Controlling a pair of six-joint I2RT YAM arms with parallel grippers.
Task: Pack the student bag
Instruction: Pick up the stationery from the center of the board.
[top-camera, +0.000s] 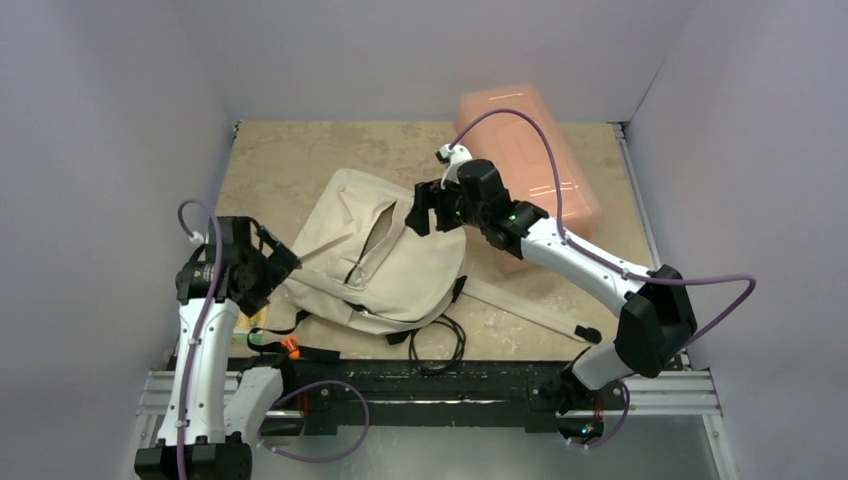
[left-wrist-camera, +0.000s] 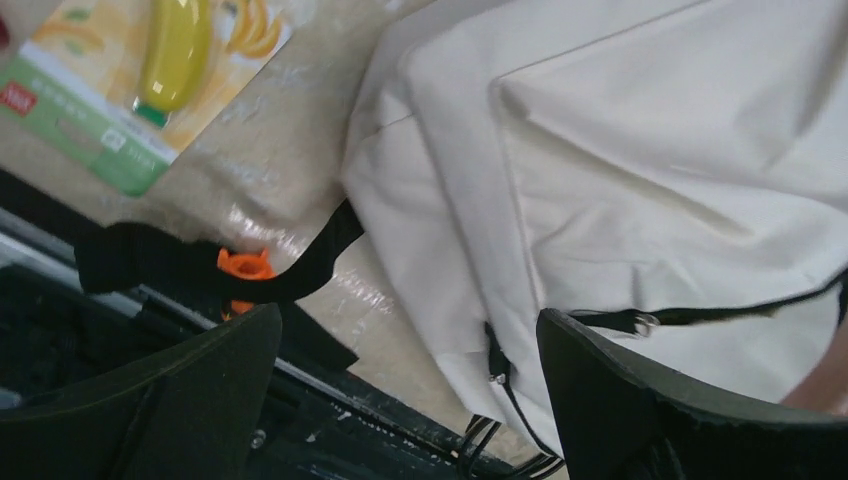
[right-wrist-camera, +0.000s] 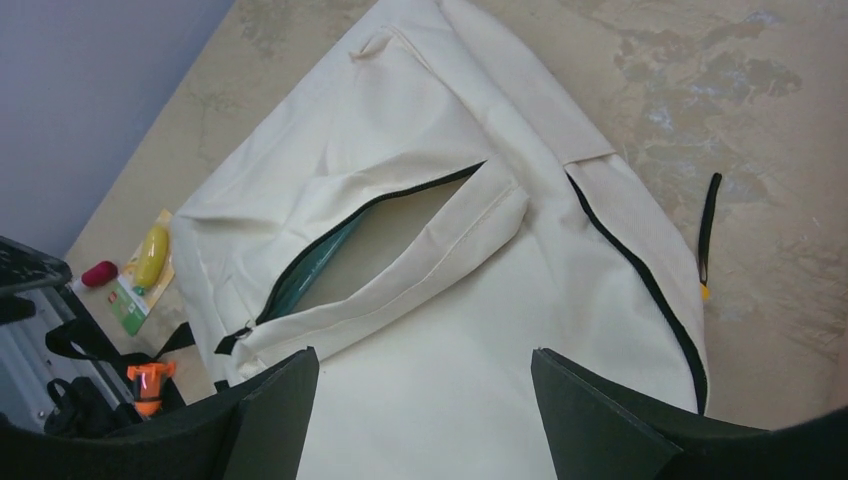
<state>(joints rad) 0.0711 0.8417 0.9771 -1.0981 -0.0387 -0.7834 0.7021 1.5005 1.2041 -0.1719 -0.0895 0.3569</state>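
Observation:
The student bag (top-camera: 385, 265), cream fabric with black straps, lies flat in the middle of the table. Its pocket zip (right-wrist-camera: 390, 235) gapes open, and a teal edge (right-wrist-camera: 305, 270) shows inside. My left gripper (top-camera: 287, 262) hovers at the bag's left edge. In its wrist view it is open (left-wrist-camera: 410, 355) over the bag's corner (left-wrist-camera: 620, 150) and bare table, with nothing between the fingers. My right gripper (top-camera: 420, 215) hangs over the bag's upper right. It is open (right-wrist-camera: 425, 385) above plain fabric (right-wrist-camera: 450, 330), holding nothing.
A translucent pink box (top-camera: 530, 150) stands at the back right, behind the right arm. A card with a banana picture (left-wrist-camera: 130, 80), a small red item (right-wrist-camera: 98, 273) and an orange clip (left-wrist-camera: 245, 265) lie near the left front. A black strap (left-wrist-camera: 180, 265) and cord (top-camera: 440, 345) trail toward the front rail.

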